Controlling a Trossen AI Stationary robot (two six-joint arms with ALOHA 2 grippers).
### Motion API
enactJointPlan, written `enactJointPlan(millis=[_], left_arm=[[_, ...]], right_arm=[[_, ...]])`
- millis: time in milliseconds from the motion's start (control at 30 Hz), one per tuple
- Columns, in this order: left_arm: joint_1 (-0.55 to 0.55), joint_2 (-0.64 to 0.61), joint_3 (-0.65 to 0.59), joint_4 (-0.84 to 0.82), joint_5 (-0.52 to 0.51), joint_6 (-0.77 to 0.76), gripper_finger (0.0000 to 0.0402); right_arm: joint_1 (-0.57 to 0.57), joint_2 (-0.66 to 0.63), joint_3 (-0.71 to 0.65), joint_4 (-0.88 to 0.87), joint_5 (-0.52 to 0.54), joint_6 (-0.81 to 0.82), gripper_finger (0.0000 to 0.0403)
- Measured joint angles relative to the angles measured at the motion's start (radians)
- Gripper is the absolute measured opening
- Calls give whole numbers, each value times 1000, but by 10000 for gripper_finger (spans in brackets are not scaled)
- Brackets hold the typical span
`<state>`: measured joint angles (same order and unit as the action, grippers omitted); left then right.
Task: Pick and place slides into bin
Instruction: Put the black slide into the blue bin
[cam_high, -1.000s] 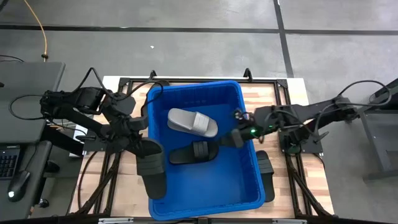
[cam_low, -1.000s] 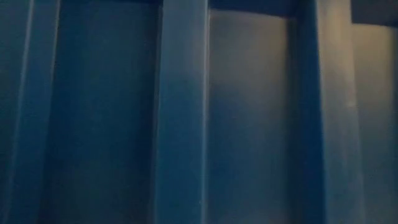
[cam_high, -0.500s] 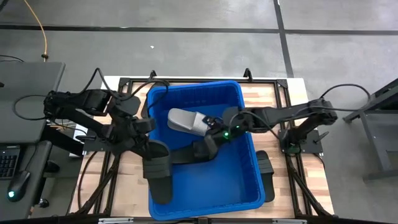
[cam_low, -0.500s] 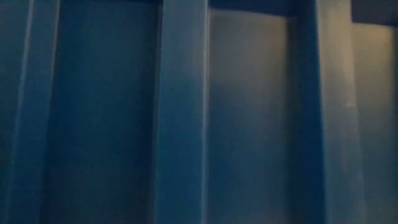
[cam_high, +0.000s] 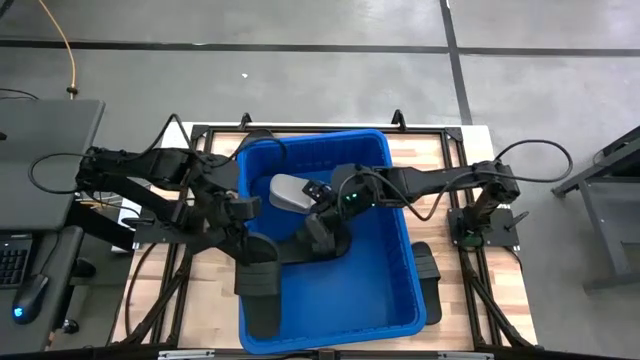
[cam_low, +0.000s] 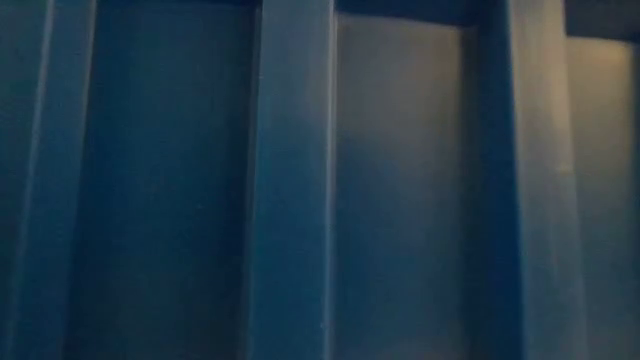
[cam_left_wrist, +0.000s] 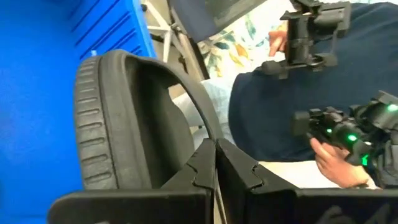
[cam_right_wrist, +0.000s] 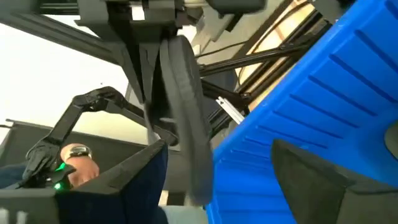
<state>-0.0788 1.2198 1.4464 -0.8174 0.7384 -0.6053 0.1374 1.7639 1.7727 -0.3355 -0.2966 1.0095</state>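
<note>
Grey concrete floor surrounds a slatted wooden bench (cam_high: 445, 150), and about half of the bench is taken up by the deep blue bin (cam_high: 350, 300); the low view shows nothing but the bin's ribbed wall.

On the left, the left gripper (cam_high: 243, 207) has its jaws pinched shut on a black slide (cam_high: 260, 285), which hangs over the bin's left rim, partly inside and partly out. The left wrist view shows a thin smooth edge of the slide clamped right at the jaws. The risk here, as I judge it, is an early release: the slide could catch the rim and tip out onto the bench.

In the middle of the bin lie a grey slide (cam_high: 290, 190) towards the far wall and a second black slide (cam_high: 315, 243) just beside it. The right gripper (cam_high: 322, 222) reaches in over them with its jaws spread wide and holding nothing. It hovers high above the second black slide, its open jaws coming up to the slide that the left gripper holds.

The two arms are near each other across the left rim, so a careless swing risks a knock. A last black slide (cam_high: 427, 268) waits on the bench, against the bin's right wall.
</note>
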Motion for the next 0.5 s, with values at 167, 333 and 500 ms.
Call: enactJointPlan(millis=[167, 333, 500], left_arm=[[0, 6, -1, 7, 13, 0, 0], [0, 15, -1, 26, -17, -8, 0], [1, 62, -1, 92, -27, -39, 0]], right_arm=[[-3, 17, 3, 25, -1, -5, 272], [0, 27, 3, 51, -2, 4, 268], [1, 28, 3, 34, -4, 3, 266]])
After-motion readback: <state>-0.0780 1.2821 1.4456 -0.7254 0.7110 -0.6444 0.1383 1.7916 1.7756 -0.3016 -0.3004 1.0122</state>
